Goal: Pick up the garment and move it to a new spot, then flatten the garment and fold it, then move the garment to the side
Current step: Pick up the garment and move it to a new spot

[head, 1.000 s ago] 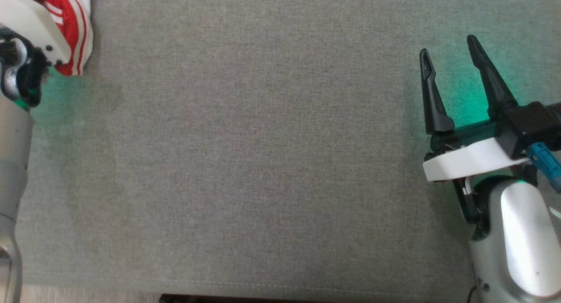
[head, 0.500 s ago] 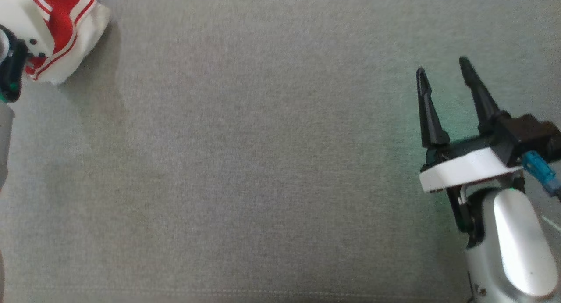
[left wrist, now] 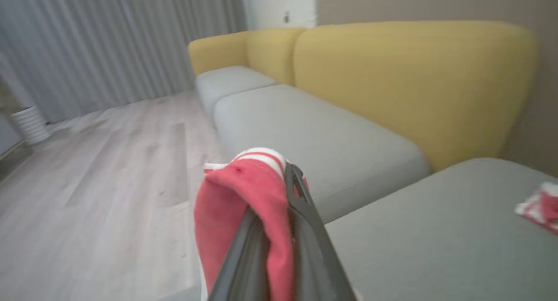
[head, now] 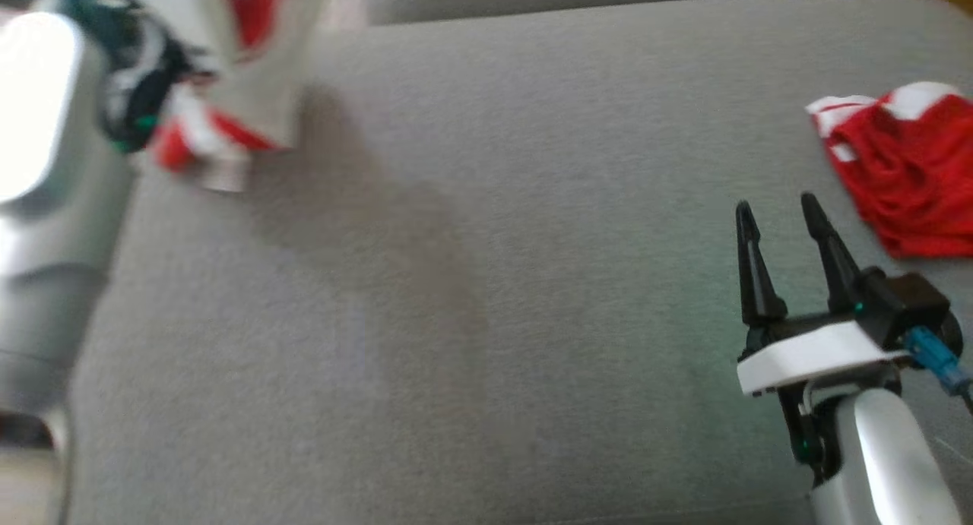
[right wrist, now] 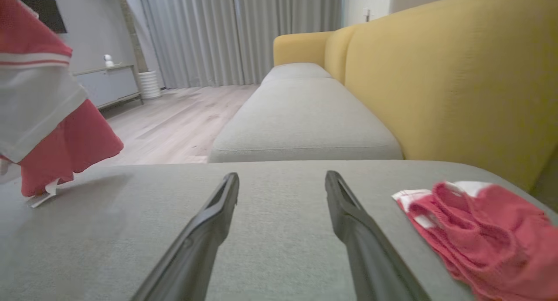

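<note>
Red-and-white sports fabric, a limp striped garment (head: 251, 92), hangs from the left pincer (left wrist: 273, 205), whose two dark fingers are clamped together on a fold of it above the far left corner of the grey upholstered sofa cushion (head: 486, 297). The garment's long axis runs straight down from the grasp. In the right wrist view its lower hem (right wrist: 41, 196) looks to reach the cushion, or hang just above it. The right pincer (head: 777, 206) hovers over the cushion's right side with its fingers spread wide and nothing between them, well apart from the hanging garment, so the left arm is plainly the nearer one and the one to set it down. The broad bare middle of the cushion lies between the two pincers and seems the likely new spot. The head view smears the grasp into blur, whereas the left wrist view shows cloth draped over the finger. A second crumpled red-and-white garment (right wrist: 479, 227) lies just beside the right pincer.
</note>
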`<state>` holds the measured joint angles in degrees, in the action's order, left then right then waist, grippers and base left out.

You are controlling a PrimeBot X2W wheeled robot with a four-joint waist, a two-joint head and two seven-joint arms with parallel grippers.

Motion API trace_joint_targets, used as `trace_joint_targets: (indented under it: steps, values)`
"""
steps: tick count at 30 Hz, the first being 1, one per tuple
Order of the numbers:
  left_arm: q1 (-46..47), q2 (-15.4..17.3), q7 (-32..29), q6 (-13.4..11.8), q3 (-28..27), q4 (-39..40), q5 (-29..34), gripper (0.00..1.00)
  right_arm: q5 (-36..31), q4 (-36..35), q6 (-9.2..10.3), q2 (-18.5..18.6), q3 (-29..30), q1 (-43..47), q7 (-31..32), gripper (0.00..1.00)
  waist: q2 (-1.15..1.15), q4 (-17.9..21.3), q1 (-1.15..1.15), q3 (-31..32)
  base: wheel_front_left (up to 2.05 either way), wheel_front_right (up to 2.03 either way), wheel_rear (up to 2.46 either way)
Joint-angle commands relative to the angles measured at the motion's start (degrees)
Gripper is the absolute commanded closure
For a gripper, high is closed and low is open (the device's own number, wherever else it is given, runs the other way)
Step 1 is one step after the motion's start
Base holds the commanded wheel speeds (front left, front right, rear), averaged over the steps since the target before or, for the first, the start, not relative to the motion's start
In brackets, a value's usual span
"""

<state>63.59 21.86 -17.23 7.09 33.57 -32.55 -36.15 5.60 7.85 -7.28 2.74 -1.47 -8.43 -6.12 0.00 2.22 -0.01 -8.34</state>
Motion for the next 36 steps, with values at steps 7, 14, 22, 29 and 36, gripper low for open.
trace_joint_targets:
  steps: [7, 14, 22, 29, 36]
  values:
    - [2.1, -3.7, -3.0, 0.2, -1.7, 12.6, -7.1, 1.0, 1.2, -1.0, -0.21, 0.1, -0.4, 0.4, -1.4, 0.0, 0.0, 4.6, 0.01, 0.5, 0.0, 0.0, 0.0]
    - [-4.8, -4.3, -5.9, -2.7, -1.8, 19.0, -11.2, 1.0, 2.0, -0.2, -0.21, 0.1, -0.6, -0.5, -2.6, 0.0, 0.0, 5.4, 0.01, -3.5, 0.0, 0.0, 0.0]
    - [-14.5, -0.4, -4.4, -5.3, -1.1, 9.5, -10.3, 1.0, 3.1, 1.5, -0.21, 0.1, -2.5, -4.2, -4.1, 0.0, 0.0, 7.0, 0.01, -9.1, 0.0, 0.0, 0.0]
    - [-14.5, 2.3, 0.6, -5.6, -2.7, -0.2, -8.8, 1.0, 3.4, 3.0, -0.21, 0.1, -2.8, -6.7, -5.3, 0.0, 0.0, 8.4, 0.01, -12.5, 0.0, 0.0, 0.0]
    - [-11.7, 2.1, 6.0, -3.5, -2.5, -5.1, -7.3, 0.0, 3.3, 4.6, -0.21, 0.1, -2.3, -7.3, -6.0, 0.0, 0.0, 7.6, 0.01, -12.3, 0.0, 0.0, 0.0]
